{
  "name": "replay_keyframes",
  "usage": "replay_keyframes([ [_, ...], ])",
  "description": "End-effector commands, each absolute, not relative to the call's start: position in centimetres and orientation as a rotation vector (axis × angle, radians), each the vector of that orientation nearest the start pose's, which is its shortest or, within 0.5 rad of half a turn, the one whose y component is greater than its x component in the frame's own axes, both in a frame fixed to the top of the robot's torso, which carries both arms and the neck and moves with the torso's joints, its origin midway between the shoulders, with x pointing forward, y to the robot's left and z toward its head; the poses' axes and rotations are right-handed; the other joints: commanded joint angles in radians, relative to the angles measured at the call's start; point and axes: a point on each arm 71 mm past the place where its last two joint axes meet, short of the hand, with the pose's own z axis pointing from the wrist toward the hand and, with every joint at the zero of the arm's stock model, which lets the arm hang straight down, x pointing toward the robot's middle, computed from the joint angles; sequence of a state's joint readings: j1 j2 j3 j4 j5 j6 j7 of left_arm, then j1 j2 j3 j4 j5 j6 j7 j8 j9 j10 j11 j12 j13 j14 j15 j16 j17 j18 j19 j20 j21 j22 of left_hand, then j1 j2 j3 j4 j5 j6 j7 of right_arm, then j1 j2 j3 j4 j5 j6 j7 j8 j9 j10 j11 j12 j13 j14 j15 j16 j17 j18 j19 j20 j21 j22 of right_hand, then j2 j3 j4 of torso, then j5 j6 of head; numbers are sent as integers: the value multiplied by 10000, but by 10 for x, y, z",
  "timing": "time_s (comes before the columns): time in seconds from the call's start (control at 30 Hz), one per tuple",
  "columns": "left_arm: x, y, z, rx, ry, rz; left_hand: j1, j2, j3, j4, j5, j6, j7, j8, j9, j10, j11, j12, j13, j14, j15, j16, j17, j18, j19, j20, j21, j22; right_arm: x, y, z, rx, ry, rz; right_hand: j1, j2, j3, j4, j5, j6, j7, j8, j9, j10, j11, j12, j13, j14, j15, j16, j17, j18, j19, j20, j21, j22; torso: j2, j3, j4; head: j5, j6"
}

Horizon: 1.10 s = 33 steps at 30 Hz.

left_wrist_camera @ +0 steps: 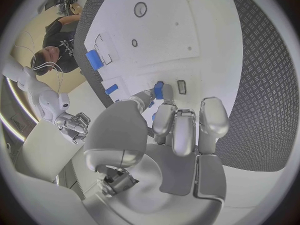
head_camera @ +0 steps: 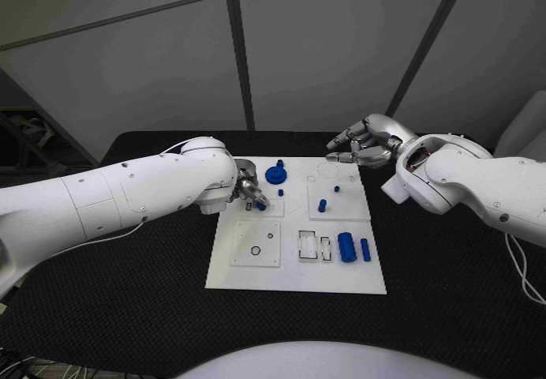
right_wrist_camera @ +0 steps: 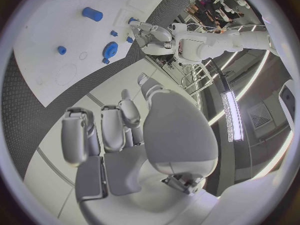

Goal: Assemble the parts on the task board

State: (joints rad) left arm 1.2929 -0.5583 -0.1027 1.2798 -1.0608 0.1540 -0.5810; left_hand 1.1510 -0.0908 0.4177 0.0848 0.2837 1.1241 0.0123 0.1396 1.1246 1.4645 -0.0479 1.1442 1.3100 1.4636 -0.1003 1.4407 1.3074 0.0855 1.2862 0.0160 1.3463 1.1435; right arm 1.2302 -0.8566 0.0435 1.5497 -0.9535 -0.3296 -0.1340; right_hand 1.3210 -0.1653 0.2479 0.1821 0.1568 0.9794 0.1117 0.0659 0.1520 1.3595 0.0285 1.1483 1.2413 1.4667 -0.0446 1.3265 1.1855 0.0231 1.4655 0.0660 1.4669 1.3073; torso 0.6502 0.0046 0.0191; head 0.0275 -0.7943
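We see our left hand (head_camera: pixel 249 192) pinching a small blue peg (left_wrist_camera: pixel 159 90) over the smooth white task board's (head_camera: pixel 296 280) left half, while our right hand (head_camera: pixel 362 144) hovers closed, holding nothing, beyond its far edge.

A white task board (head_camera: pixel 233 268) is being shown against a black desk (head_camera: pixel 114 300) patterned with a fine raised tread. Blue parts are being seen on the board: a blue gear (head_camera: pixel 275 174), a blue cylinder (head_camera: pixel 345 246) and a blue peg (head_camera: pixel 322 206). Silver is being displayed by the left hand (head_camera: pixel 249 192) and the right hand (head_camera: pixel 362 144), on white arms.
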Motion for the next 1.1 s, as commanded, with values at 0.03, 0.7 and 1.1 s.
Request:
replay_keyframes([
  [0.03,522,146,-220,-1085,23427,-3003,-118,-13,-64,160,-204,77,-3,-54,7,678,-61,-60,1440,691,-64,45,899,83,33,-67,-44,27,499,-207,-143,3659,16961,9005,-2,-9,-26,68,55,74,8,13,14,-12,-4,-37,-25,219,-18,-59,-20,116,241,-5,-74,1383,2,-2,2,-1,-8],
  [0.7,521,144,-221,-950,23579,-2958,-332,-165,-757,1019,-1593,319,-14,-203,176,745,-61,90,1589,723,-69,144,1022,73,93,-72,-49,100,498,-207,-143,3654,17022,8974,-15,-14,-32,82,48,66,9,8,14,-14,-2,-39,-27,225,-18,-47,5,109,258,-5,-54,1407,-4,-5,4,-8,-61],
  [1.1,525,148,-220,-1335,23256,-2949,-594,-395,-1295,1640,-2341,413,8,-271,239,759,-46,37,1617,715,-57,125,990,73,90,-66,-69,99,499,-208,-143,3670,16989,8962,-67,-4,-45,141,39,54,12,1,20,-22,1,-54,-45,223,-16,-70,-18,115,246,-6,-77,1385,1,-10,-3,-15,-39],
])
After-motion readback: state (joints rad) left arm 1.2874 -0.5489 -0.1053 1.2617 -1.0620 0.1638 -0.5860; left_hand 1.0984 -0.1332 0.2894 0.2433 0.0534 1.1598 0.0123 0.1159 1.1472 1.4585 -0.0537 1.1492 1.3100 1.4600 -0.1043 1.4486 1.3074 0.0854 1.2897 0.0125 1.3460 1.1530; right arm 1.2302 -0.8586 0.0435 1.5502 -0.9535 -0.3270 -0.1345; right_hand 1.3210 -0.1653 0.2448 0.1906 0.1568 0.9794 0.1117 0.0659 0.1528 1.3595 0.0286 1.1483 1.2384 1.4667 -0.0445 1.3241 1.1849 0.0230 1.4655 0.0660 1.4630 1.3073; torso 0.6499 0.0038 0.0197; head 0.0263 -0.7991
